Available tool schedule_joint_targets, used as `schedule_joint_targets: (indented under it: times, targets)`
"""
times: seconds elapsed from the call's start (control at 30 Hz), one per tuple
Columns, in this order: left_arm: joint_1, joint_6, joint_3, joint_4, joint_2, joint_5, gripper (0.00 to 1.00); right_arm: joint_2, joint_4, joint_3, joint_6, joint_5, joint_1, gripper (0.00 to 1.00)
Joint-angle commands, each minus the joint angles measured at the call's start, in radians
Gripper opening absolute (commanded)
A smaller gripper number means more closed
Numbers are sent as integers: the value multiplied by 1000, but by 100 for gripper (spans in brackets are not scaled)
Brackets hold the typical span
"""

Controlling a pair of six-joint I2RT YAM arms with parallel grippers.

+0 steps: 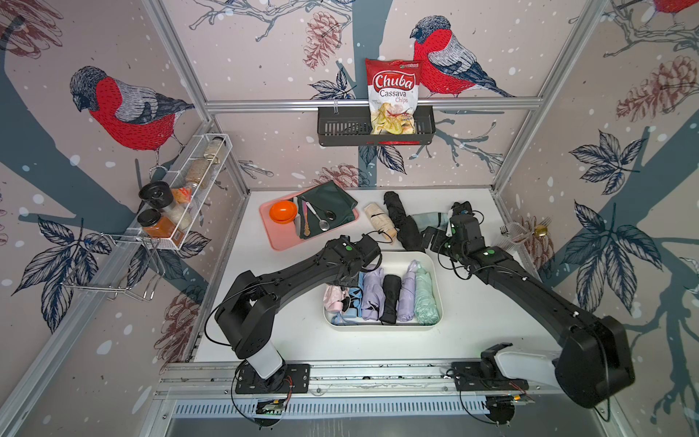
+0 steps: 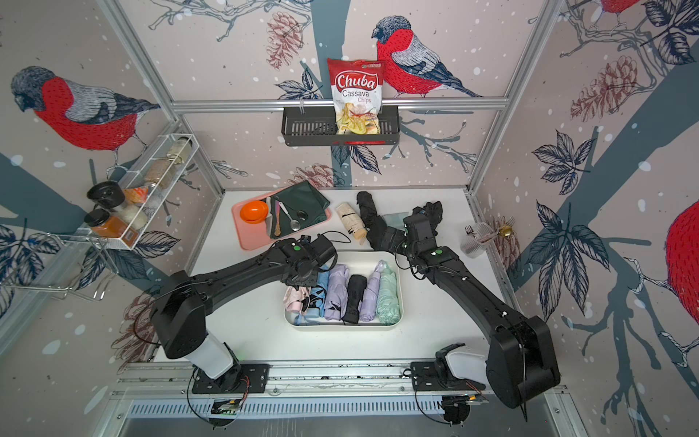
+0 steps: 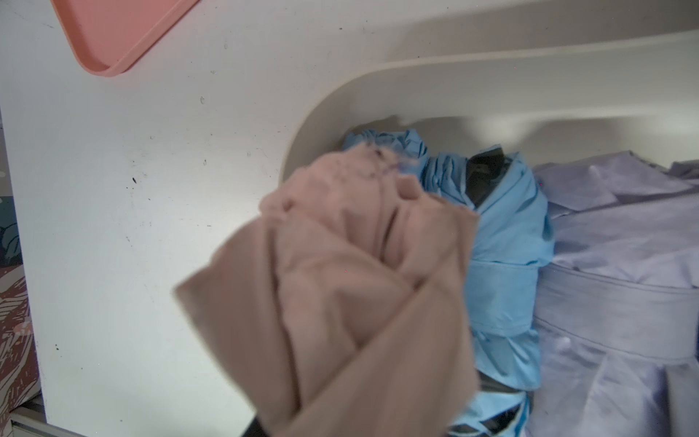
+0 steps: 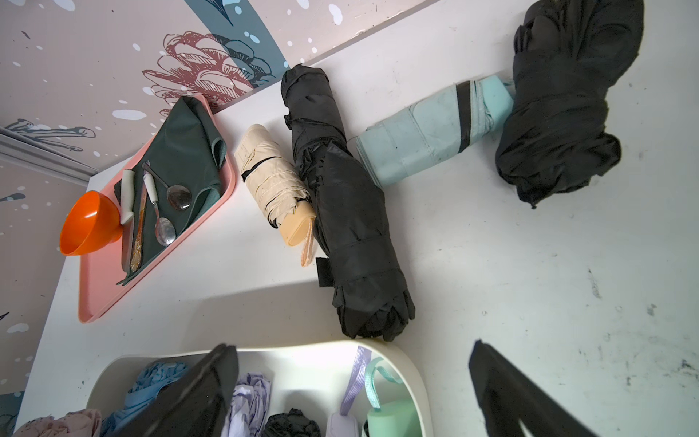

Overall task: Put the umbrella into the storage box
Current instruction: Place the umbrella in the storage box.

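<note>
Top views: left gripper [image 1: 342, 282] is hovering over box [image 1: 431, 265]; five stowed umbrellas [image 1: 389, 299] are lying inside, four loose umbrellas [image 1: 404, 223] are waiting on table [image 1: 472, 321].
Left wrist: pink umbrella [image 3: 340, 283] is being gripped (jaws hidden behind fabric) above box corner.
Right wrist: right gripper [image 4: 351, 350] is gaping wide, empty.

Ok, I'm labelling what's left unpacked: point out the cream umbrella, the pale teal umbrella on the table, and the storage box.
cream umbrella [image 4: 272, 170], right wrist view, folded canopy.
pale teal umbrella [image 4: 416, 140], right wrist view, canopy middle.
storage box [image 1: 393, 260], in a top view, bare far inside wall.
</note>
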Motion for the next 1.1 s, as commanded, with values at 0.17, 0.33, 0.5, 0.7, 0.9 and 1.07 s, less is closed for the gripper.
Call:
schedule_joint_targets:
  times: [0.17,0.33,0.5,0.7,0.9,1.07]
  targets:
    - [-7,16,-49,72,42,57,29,-2,15,5,1,4,1,100]
    - [-8,22,-69,98,49,102,68,-5,14,10,-1,2,4,100]
    - [-11,36,-36,77,11,112,80,-7,13,14,-1,4,8,100]
    - [-11,48,19,69,-51,130,80,-8,15,19,-6,6,23,100]
    - [1,41,26,63,-85,116,72,-8,-6,35,-10,32,43,100]
    - [27,48,-35,128,-104,169,53,1,1,39,-17,32,59,100]
